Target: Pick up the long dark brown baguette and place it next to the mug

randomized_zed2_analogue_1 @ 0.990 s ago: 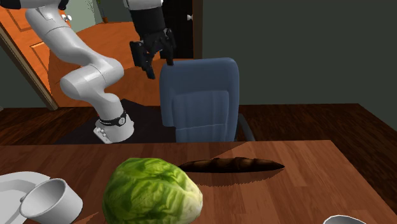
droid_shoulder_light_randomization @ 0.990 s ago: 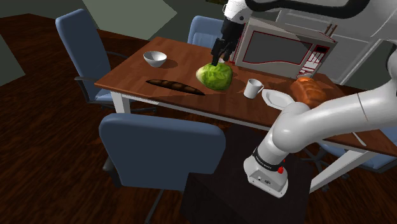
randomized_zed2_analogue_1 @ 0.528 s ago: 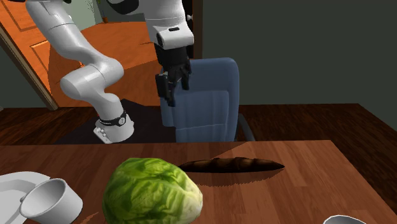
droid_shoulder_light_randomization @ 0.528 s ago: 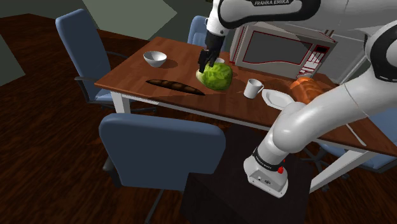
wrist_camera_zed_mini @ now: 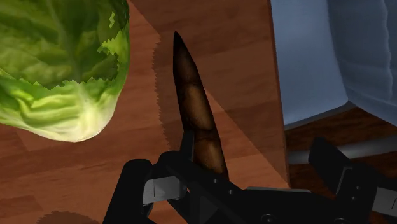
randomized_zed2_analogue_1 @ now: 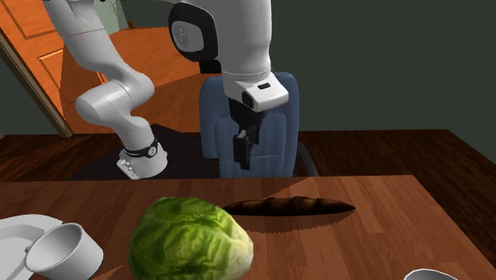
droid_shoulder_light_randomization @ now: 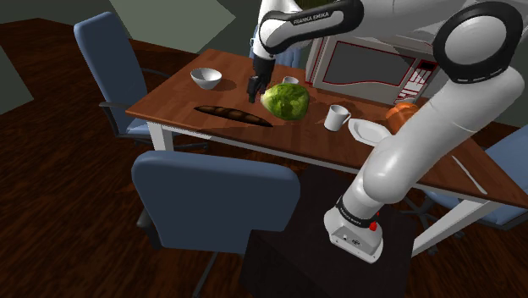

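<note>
1. Brown, dark and long, the baguette (droid_shoulder_light_randomization: 233,115) lies unlifted on the wooden table (droid_shoulder_light_randomization: 169,97), well apart from the white mug (droid_shoulder_light_randomization: 337,117).
2. Black gripper (droid_shoulder_light_randomization: 252,91) hovers above it, fingers spread, empty.
3. Grasping, carrying and placing remain.

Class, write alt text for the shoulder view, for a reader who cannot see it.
The arm's black gripper hangs over a wooden table, close beside a green lettuce and near a long dark brown baguette. A white mug stands right of the lettuce.

Dim room, lit table (droid_shoulder_light_randomization: 169,95), hard jagged shadows beside baguette (wrist_camera_zed_mini: 194,108), lettuce (wrist_camera_zed_mini: 57,63)
</note>
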`<action>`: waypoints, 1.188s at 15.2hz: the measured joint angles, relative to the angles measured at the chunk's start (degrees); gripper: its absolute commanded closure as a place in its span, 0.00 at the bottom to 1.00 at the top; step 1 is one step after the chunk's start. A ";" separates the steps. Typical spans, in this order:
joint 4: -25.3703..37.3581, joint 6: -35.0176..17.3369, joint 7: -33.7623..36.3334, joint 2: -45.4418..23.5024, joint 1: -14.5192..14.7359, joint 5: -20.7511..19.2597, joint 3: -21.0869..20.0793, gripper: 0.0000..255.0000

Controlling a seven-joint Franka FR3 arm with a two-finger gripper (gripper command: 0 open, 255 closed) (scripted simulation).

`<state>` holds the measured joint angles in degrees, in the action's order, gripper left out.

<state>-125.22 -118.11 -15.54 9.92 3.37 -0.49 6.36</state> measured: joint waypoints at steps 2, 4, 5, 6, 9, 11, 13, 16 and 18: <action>1.88 -1.97 -1.66 -4.04 0.22 0.09 0.09 0.00; 4.31 -3.98 -3.75 -8.65 0.17 0.27 0.35 0.00; 5.66 -4.56 -4.61 -10.67 0.19 0.33 0.36 0.00; 7.72 -5.02 -5.46 -13.23 0.22 0.47 0.32 0.00; 12.11 -6.65 -8.19 -19.51 -0.03 0.66 0.25 0.00; 13.57 -7.79 -9.01 -22.21 -0.09 0.79 0.12 0.00; 13.61 -8.93 -9.08 -23.40 -0.01 0.86 -0.01 0.00; 13.00 -10.86 -9.24 -24.72 -0.08 1.03 -0.06 0.00; 12.73 -11.92 -9.24 -25.52 -0.08 1.12 -0.11 0.00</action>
<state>-112.48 -130.03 -24.78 -15.60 3.29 0.63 6.25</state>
